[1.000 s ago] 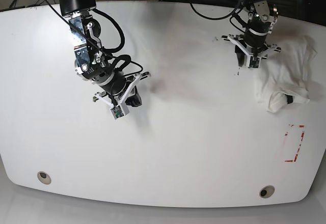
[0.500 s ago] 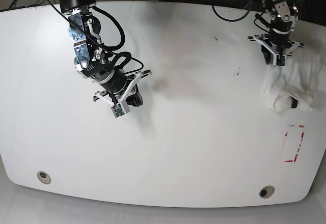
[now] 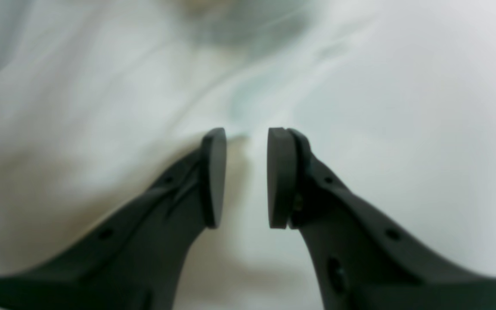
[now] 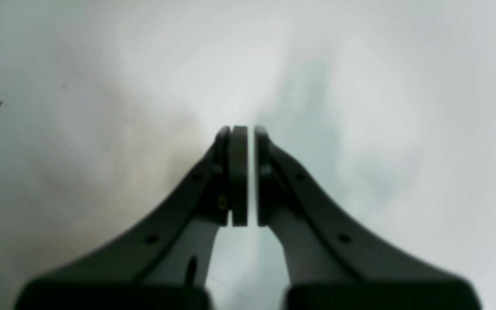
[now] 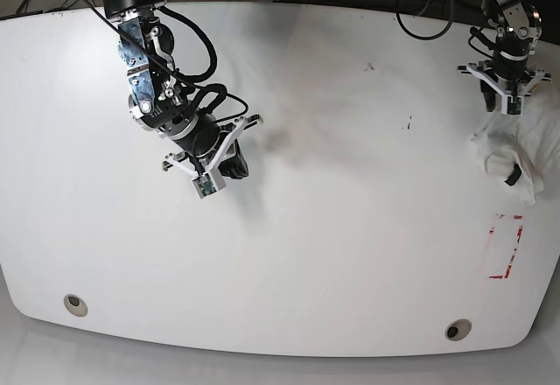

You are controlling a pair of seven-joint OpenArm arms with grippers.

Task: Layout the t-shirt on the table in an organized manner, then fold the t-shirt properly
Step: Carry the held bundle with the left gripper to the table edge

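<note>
The white t-shirt (image 5: 518, 153) lies crumpled in a small heap at the table's (image 5: 350, 227) far right edge, with a dark bit showing in its folds. My left gripper (image 5: 507, 103) is at the heap's upper left corner. In the left wrist view the left gripper (image 3: 247, 137) has its jaws a little apart with white cloth (image 3: 101, 107) between and beyond the pads. My right gripper (image 5: 229, 169) hovers over bare table at the left middle. In the right wrist view the right gripper (image 4: 243, 129) is shut and empty over the white top (image 4: 360, 86).
A red tape rectangle outline (image 5: 506, 245) sits below the shirt near the right edge. Two round grommet holes (image 5: 75, 304) (image 5: 457, 329) lie along the front. Dark specks (image 5: 409, 124) mark the table's middle right. Cables hang behind the back edge.
My left gripper has moved right toward the table's edge, and the t-shirt has gone with it, bunching into a smaller heap. The right arm has barely moved.
</note>
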